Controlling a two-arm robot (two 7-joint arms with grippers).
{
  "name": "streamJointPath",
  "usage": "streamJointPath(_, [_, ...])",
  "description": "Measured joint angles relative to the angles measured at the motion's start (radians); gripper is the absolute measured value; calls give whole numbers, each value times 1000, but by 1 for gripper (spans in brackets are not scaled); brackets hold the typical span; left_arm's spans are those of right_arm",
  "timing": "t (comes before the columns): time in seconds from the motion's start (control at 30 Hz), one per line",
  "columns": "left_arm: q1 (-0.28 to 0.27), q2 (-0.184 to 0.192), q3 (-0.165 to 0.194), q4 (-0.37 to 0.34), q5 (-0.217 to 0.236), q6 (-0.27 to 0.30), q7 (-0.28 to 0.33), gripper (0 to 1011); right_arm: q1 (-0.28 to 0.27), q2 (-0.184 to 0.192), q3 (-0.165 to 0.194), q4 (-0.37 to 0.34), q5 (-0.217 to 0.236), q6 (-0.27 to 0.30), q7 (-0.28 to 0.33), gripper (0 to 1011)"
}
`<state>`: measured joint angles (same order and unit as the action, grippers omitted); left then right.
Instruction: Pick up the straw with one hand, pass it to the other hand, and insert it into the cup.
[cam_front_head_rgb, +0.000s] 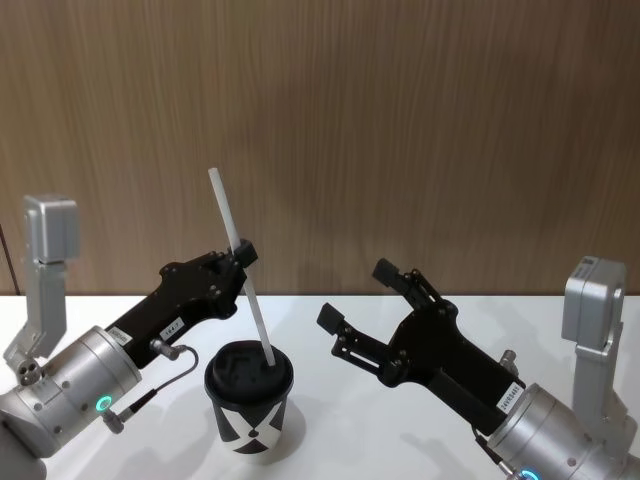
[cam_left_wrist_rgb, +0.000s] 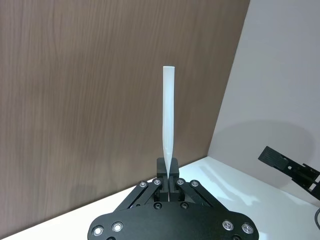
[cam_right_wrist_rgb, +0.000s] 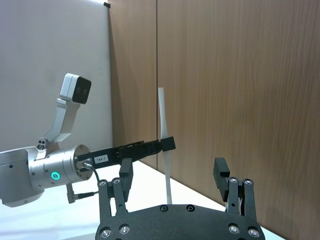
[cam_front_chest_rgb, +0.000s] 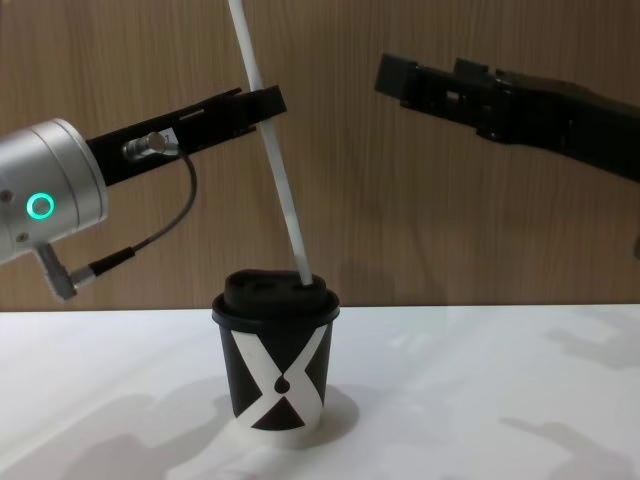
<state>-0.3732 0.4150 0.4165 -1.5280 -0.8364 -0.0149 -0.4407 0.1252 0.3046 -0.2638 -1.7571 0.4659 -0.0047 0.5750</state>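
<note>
Wood panelling (cam_front_head_rgb: 400, 130) backs a white surface (cam_front_chest_rgb: 500, 400) where the cup (cam_front_chest_rgb: 277, 360) stands. Leaning left, the straw (cam_front_chest_rgb: 275, 170) enters the cup's lid, grasped mid-length by the left gripper (cam_front_head_rgb: 243, 257). Right gripper (cam_front_head_rgb: 362, 298) hovers beside the cup, jaws released.

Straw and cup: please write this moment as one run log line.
left gripper: shut on straw | straw: tilted, lower end at cup lid | right gripper: open, beside cup, holding nothing

A white table (cam_front_chest_rgb: 500, 400) stands against a wood wall (cam_front_chest_rgb: 400, 200). One black cup (cam_front_chest_rgb: 277, 370) stands on it.
</note>
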Motion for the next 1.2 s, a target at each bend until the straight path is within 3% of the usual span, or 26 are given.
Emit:
streamJointPath(0.9, [-45,-18,21,58,56,43,-21,7,0,0,0,0,0,0,0,1001])
streamJointPath(1.2, [-47,-19,28,63,68,57,-28,214,0,0,0,0,0,0,0,1001])
